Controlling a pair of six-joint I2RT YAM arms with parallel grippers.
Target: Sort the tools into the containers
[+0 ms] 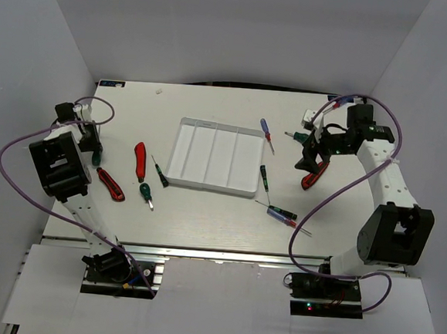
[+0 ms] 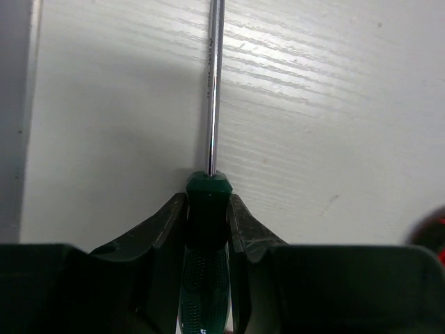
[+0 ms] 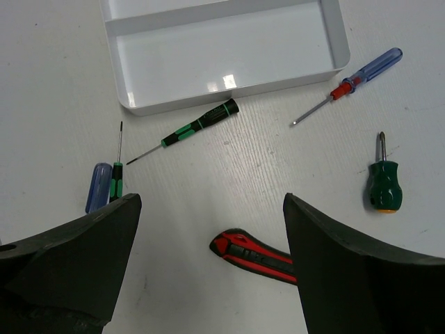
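The left arm (image 1: 59,168) rises from its base to a high elbow, then reaches forward with the wrist turned down, so the left pincer (image 1: 93,147) points at the counter (image 1: 204,220). In the wrist view its two dark fingers (image 2: 167,221) press on either side of a green-handled screwdriver (image 2: 206,191), whose shaft runs straight out ahead of the tips. The right arm (image 1: 393,227) bends at its elbow and stretches forward and inward, with the right pincer (image 1: 311,160) tilted downward. Its jaws stand wide apart, gripping nothing, and hang above the counter.
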